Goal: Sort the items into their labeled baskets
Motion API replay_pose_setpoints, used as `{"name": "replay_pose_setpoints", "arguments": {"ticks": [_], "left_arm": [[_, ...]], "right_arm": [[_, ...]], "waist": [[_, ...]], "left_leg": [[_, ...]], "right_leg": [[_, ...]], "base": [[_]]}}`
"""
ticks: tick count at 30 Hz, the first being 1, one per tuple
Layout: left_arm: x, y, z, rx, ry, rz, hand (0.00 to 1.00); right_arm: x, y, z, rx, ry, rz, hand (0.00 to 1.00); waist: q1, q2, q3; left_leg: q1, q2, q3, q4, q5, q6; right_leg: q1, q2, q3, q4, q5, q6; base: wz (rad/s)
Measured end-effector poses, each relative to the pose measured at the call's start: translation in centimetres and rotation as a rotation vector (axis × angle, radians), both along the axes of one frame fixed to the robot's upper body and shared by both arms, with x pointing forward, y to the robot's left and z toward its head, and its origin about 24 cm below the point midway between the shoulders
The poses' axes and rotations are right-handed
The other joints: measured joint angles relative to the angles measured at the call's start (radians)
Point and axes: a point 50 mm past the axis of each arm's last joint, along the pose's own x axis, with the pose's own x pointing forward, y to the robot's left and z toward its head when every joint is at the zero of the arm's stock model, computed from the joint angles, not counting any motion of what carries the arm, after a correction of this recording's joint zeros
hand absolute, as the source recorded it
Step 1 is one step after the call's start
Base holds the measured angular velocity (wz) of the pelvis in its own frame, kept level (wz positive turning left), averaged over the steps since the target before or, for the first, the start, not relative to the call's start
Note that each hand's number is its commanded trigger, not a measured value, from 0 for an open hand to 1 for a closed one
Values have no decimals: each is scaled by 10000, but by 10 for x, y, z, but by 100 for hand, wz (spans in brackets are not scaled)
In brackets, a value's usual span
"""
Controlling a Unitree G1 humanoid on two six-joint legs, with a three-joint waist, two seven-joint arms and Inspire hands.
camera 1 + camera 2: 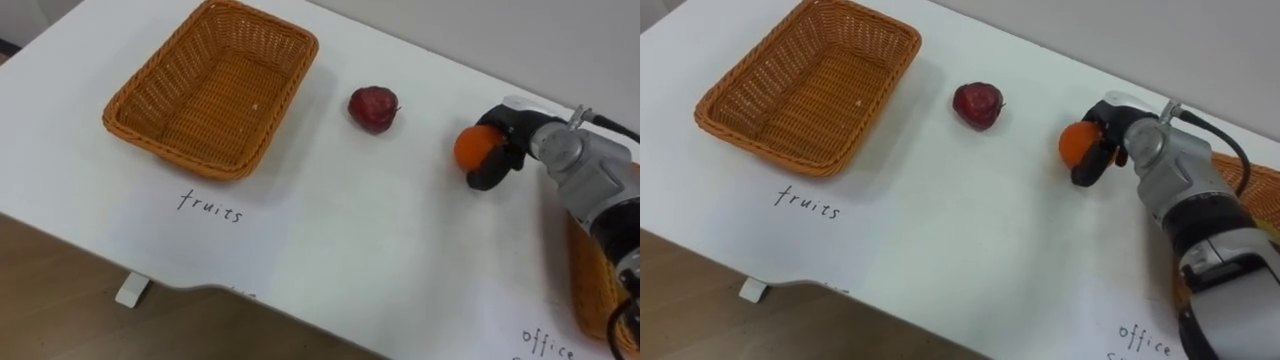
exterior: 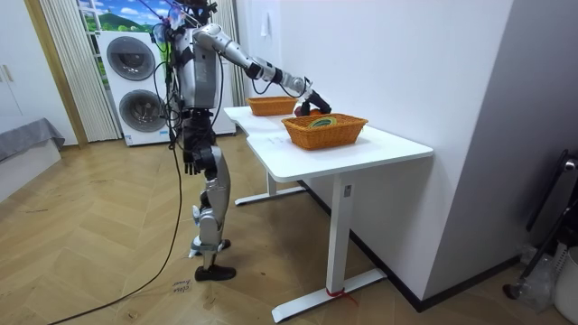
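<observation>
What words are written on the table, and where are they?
"fruits": handwritten on the white table, in front of the empty basket.
"office": handwritten on the table by the other basket; a line beneath is cut off, unreadable.
Faint marks at the table's near edge: too small to read.

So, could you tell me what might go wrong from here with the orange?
The right hand curls round the orange but leaves much of it bare, so it could slip out and roll across the table. The red apple lies on the way to the fruits basket; a low carry might knock it.
</observation>
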Motion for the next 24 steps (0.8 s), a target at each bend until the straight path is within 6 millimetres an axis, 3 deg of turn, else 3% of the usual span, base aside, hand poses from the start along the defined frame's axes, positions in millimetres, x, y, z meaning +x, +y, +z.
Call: {"name": "replay_pose_setpoints", "arguments": {"ticks": [11, 16, 19, 24], "left_arm": [[-3, 0, 0, -52, 31, -10, 0], [-7, -2, -1, -241, -62, -54, 0], [-7, -4, -1, -304, -135, -70, 0], [-7, -9, -3, -406, -260, 120, 0]], "right_arm": [[4, 15, 12, 473, -167, 615, 100], [9, 43, 42, 609, -1418, 1997, 100], [9, 56, 62, 1129, -2275, 2643, 100], [6, 61, 70, 1816, -2672, 2829, 100]], "waist": [[-89, 46, -24], [-467, 116, -121], [-638, 146, -132], [-753, 247, -210]], "left_leg": [[-16, 7, 22, 5, 2, -3], [45, -3, -16, 49, 6, -4], [140, -10, -25, 56, 6, -3], [448, -8, -32, -52, 6, -3]], "right_leg": [[-11, 8, 29, 8, 3, -5], [70, -9, -24, 2, 3, -5], [180, -22, -5, -16, 3, -4], [452, -54, 24, -8, 3, -3]], "base": [[0], [3], [0], [0]]}}
